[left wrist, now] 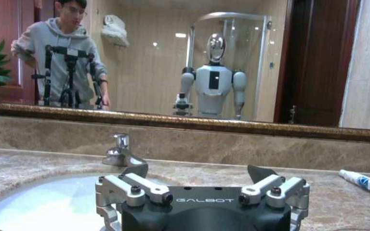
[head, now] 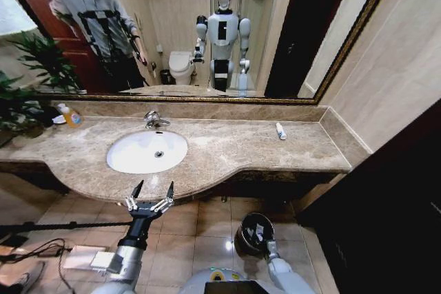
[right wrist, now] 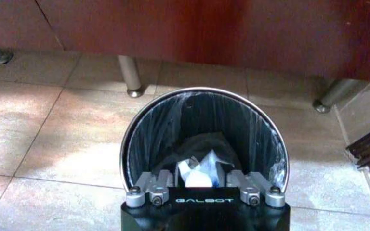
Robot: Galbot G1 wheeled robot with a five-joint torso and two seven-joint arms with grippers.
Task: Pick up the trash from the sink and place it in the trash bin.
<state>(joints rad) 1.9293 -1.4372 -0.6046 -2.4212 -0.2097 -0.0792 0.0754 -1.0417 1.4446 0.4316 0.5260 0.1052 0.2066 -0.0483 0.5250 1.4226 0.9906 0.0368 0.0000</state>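
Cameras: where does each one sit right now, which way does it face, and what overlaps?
Head: high, looking down at the sink, countertop, floor; both arms show.
Left wrist: behind the open left gripper, facing tap and mirror.
Right wrist: above the trash bin, right gripper opening over the white trash in it.
Shared: head and left wrist see the white tube.

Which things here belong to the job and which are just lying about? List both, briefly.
Job:
- sink
- white tube on the counter
- bin
- trash in the bin, below the right tool
- left tool, open before the sink

Lying about:
- soap bottle
- plant
- cables on the floor
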